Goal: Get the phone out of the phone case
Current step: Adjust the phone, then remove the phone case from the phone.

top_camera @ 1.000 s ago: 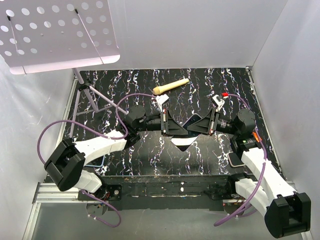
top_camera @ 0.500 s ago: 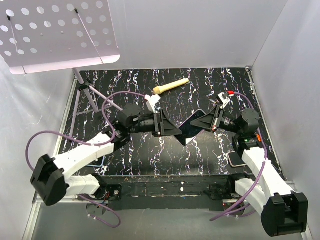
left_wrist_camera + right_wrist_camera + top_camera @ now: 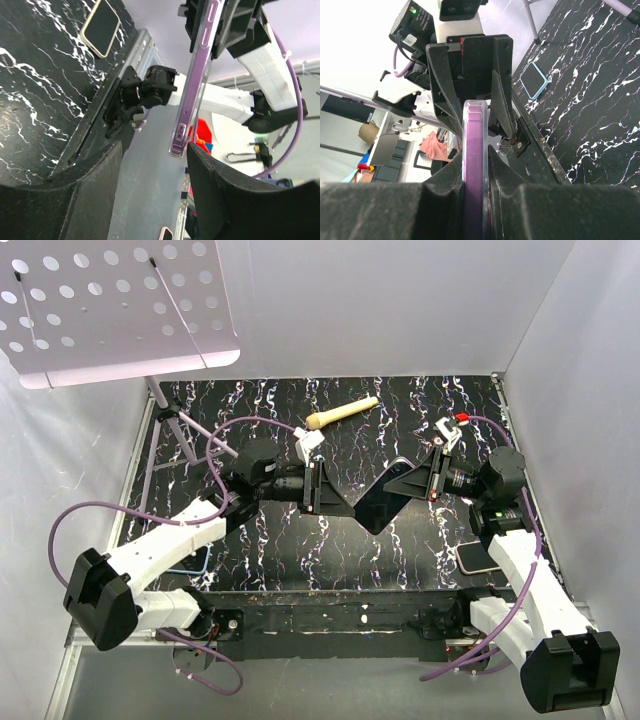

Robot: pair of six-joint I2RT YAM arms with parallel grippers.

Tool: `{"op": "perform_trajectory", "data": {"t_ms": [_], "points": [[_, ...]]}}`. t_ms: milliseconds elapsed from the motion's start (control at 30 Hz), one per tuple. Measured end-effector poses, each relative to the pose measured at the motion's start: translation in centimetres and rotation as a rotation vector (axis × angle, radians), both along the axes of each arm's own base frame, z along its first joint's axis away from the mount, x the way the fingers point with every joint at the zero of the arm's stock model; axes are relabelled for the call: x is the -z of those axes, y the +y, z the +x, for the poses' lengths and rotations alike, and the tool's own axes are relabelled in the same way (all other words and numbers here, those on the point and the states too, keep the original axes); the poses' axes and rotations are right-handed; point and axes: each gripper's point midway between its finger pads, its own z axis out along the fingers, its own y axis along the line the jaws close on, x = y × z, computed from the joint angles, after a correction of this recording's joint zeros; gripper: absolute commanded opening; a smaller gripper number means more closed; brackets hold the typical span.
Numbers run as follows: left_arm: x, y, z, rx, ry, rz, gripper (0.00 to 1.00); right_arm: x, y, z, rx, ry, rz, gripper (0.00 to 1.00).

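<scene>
One camera looks down from high up behind my arms (image 3: 180, 535) at the whole table (image 3: 410, 400). My two wrist cameras sit close behind my fingers (image 3: 75, 200) and face each other, both seeing the phone (image 3: 196, 85).

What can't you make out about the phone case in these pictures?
- What is inside the phone case: both wrist views show only its purple edge; top view too small.
- The case's gripped end: left wrist view, covered by the right gripper.
</scene>
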Motion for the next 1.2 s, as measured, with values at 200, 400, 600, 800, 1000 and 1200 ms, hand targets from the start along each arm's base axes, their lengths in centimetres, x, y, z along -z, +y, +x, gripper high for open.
{"op": "perform_trajectory", "data": {"t_ms": [200,400,600,800,1000,1200], "points": [[-1.5,-0.6,-1.4,0.123,0.001,-0.081,0.31,0.2,0.0,0.0,-0.013,0.006,-0.003,0.01],[-1.8,-0.8,-2.1,0.192,0.012,-0.110,0.25,-0.2,0.1,-0.2,-0.035,0.004,0.007,0.01],[-1.3,-1.1,-2.2,0.219,0.032,-0.100,0.11,-0.1,0.2,0.1,-0.046,0.027,0.011,0.01],[-1.9,-1.1,-2.8,0.254,0.024,-0.124,0.00,-0.4,0.2,-0.2,-0.065,0.010,0.018,0.01],[-3.6,-1.0,-3.9,0.331,-0.091,-0.240,0.00,-2.0,0.1,-1.1,-0.115,-0.014,0.056,0.01],[-5.6,-1.0,-4.6,0.397,-0.243,-0.356,0.00,-4.2,0.0,-2.2,-0.153,-0.033,0.138,0.01]]}}
